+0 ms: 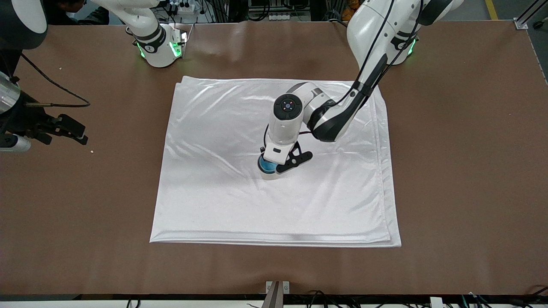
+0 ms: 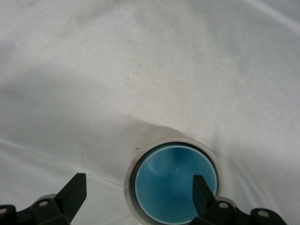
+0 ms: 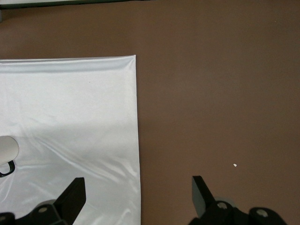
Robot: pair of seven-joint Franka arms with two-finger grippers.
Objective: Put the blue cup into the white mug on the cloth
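The blue cup (image 1: 267,165) sits inside the white mug (image 1: 266,173), which stands upright near the middle of the cloth (image 1: 214,192). In the left wrist view the blue cup (image 2: 173,187) fills the white mug (image 2: 161,137), with the cloth (image 2: 140,70) all around. My left gripper (image 1: 274,164) hangs just above the mug, open (image 2: 139,187). One fingertip (image 2: 202,187) is over the cup's rim and the other (image 2: 75,187) is over bare cloth beside the mug. My right gripper (image 1: 79,134) waits open (image 3: 138,187) over the brown table off the cloth's edge at the right arm's end. It holds nothing.
The brown table (image 1: 449,171) surrounds the cloth. The right wrist view shows the cloth's edge (image 3: 136,117), the mug (image 3: 7,147) and a small white speck (image 3: 235,165) on the table. A metal bracket (image 1: 277,286) sits at the table edge nearest the front camera.
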